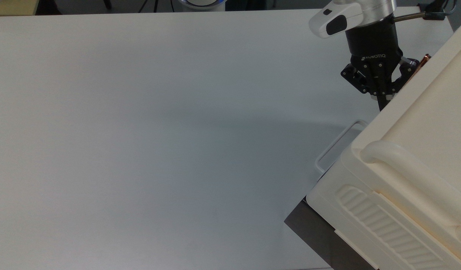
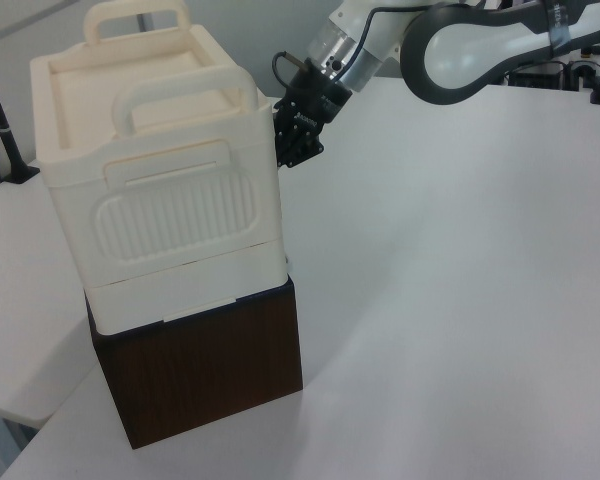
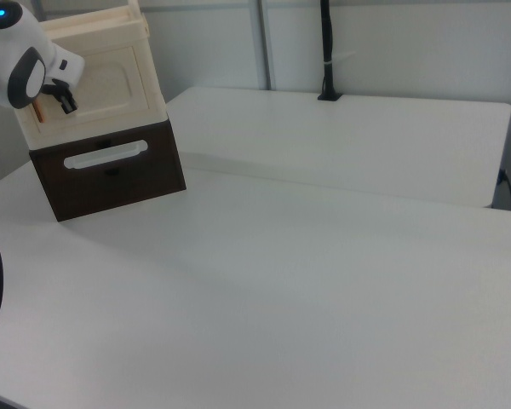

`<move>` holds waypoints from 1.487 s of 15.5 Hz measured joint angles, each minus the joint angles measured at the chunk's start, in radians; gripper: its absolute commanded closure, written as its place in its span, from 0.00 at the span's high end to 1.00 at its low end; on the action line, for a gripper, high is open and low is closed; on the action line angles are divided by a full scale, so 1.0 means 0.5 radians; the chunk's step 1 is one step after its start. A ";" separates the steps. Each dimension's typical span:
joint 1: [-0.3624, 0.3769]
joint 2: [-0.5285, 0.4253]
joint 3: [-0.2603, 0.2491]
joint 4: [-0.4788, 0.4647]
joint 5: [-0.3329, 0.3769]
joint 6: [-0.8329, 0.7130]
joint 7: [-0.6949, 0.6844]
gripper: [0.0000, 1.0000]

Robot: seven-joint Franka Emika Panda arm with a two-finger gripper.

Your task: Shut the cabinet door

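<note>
The cream-white cabinet [image 1: 421,150] [image 2: 160,190] stands on a dark base at the top view's right edge. In the right view its cabinet door [image 3: 102,81] looks flush with the cabinet front. The door's copper handle [image 3: 36,109] [image 1: 424,59] runs along one edge. My gripper [image 1: 382,103] [image 2: 286,158] is shut with nothing held. It presses against the door's handle side at the cabinet's front corner, and the arm's white wrist [image 3: 17,60] hides part of the door in the right view.
A dark brown base [image 2: 200,370] with a white bar handle [image 3: 105,154] [image 1: 335,148] carries the cabinet. The white table [image 1: 159,131] stretches wide to the top view's left. A black post [image 3: 326,51] stands at the far table edge.
</note>
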 measured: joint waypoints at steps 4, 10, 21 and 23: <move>-0.001 0.001 -0.002 -0.015 -0.027 -0.226 -0.168 0.03; -0.140 -0.116 -0.045 -0.003 -0.026 -1.109 -0.687 0.19; -0.783 -0.459 -0.064 -0.007 -0.324 -2.049 -1.331 1.00; -0.840 -0.471 -0.064 -0.010 -0.408 -2.064 -1.346 1.00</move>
